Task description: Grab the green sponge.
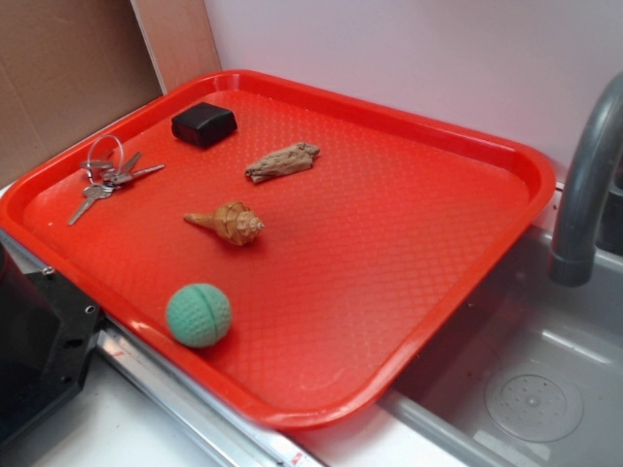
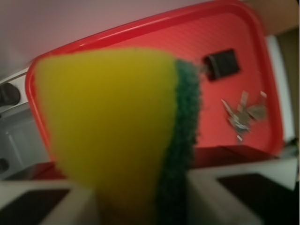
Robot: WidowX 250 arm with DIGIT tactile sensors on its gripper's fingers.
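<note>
You are seeing the green sponge filling the middle of the wrist view, sitting squeezed between the two pale fingers of the gripper at the bottom, while the red tray is lying behind it with the keys and black box at the right.

Your exterior view sits high off one corner, angled down across the whole red tray, sink basin at right. Your wrist view looks down from above, lens crowded by the green sponge, close and blurred. Both views share the tray, the black box and the keys.
</note>
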